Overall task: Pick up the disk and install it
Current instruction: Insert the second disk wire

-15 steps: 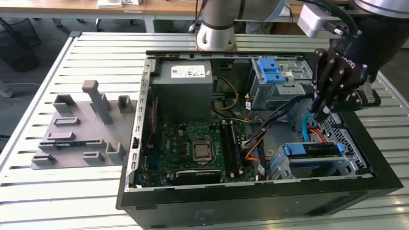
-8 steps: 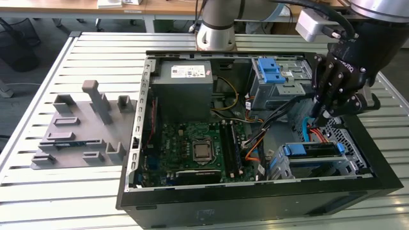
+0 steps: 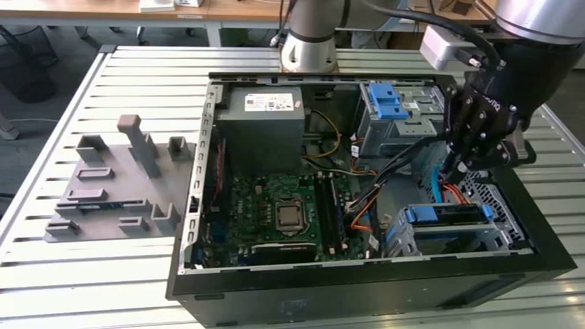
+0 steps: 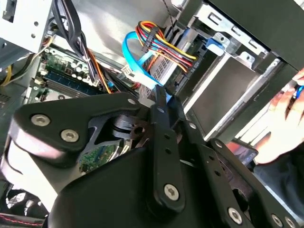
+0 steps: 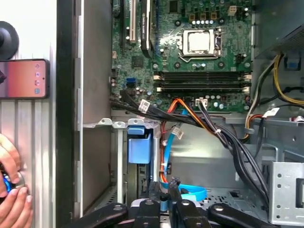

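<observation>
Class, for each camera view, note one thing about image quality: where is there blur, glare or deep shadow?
Exterior view: even light, though the dark claw loses detail against the black case.
Second wrist view: a person's hand at the edge is smeared and overexposed; the close claw linkage is dark.
First wrist view: the motherboard is sharp and well lit; the phone screen glows.

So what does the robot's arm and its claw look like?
The arm is a thick silver-grey tube with a darker ring around its joint. The gripper at its end is black, built from chunky linked bars joined by round silver screws, a bit like a bony metal hand. A pale grey box sits above it, with black cables looping past.
</observation>
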`<state>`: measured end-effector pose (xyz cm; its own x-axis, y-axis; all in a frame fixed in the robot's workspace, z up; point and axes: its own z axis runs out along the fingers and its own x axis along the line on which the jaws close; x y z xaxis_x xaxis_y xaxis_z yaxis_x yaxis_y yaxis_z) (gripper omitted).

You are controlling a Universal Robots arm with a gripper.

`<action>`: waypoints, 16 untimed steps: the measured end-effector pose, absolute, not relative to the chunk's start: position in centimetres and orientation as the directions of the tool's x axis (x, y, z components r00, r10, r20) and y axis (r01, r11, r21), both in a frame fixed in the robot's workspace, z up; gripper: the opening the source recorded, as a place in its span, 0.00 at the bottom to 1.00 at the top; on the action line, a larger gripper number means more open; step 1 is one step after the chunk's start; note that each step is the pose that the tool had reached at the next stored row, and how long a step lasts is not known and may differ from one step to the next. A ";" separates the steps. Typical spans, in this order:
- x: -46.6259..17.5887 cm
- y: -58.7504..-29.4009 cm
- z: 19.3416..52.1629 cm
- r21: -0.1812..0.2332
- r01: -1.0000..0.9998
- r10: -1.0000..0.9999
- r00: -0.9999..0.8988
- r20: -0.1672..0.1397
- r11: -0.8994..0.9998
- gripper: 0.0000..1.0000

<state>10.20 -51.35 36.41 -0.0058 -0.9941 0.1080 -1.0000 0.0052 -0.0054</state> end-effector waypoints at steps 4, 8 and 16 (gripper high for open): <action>10.2 -51.4 36.4 -0.005 -1.000 -0.999 -0.006 0.038 0.006 0.16; 10.2 -51.6 36.0 -0.005 -1.000 -1.000 -0.006 0.008 0.006 0.16; 10.2 -52.7 34.9 -0.005 -1.000 -1.000 -0.006 -0.010 0.006 0.16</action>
<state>10.21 -52.70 34.86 -0.0057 -0.9999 -0.0102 -1.0000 0.0057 -0.0052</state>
